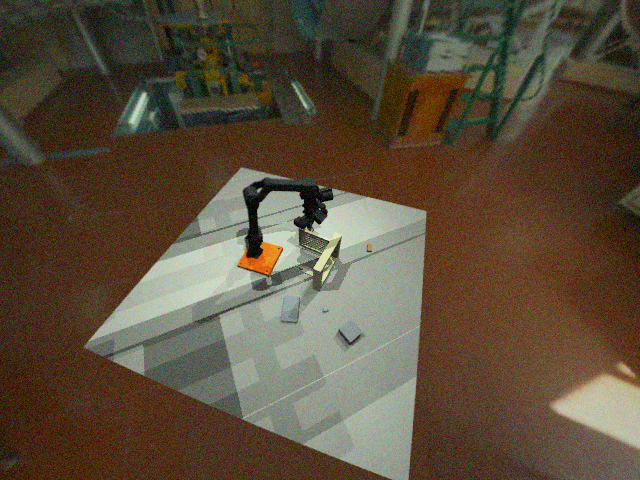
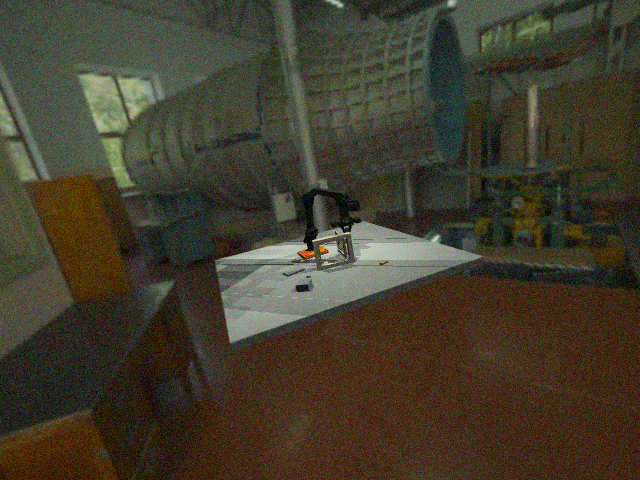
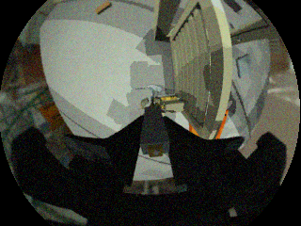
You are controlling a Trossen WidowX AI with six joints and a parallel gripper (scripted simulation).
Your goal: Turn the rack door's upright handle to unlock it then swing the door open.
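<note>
Gripping handle — black pincer beside open door — lettering unreadable.

A small orange block and two separate blue-gray blocks on the pale tabletop.

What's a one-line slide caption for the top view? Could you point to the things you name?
Gripper (image 1: pixel 308 228) (image 3: pixel 153 119) clamped on the handle (image 3: pixel 171 104), door (image 1: pixel 313 241) (image 3: pixel 195 71) standing open from its frame (image 1: pixel 319 268) (image 2: pixel 317 254).

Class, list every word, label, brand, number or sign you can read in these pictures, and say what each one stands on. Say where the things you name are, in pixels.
There is no readable text in any view.
The black robot arm (image 1: pixel 281 184) (image 2: pixel 309 214) and the flat orange base plate (image 1: pixel 269 254) (image 2: pixel 321 251): no lettering can be made out.
The pale wall-mounted box (image 2: pixel 284 206) behind the table: too small and blurred to tell whether it bears any.
</note>
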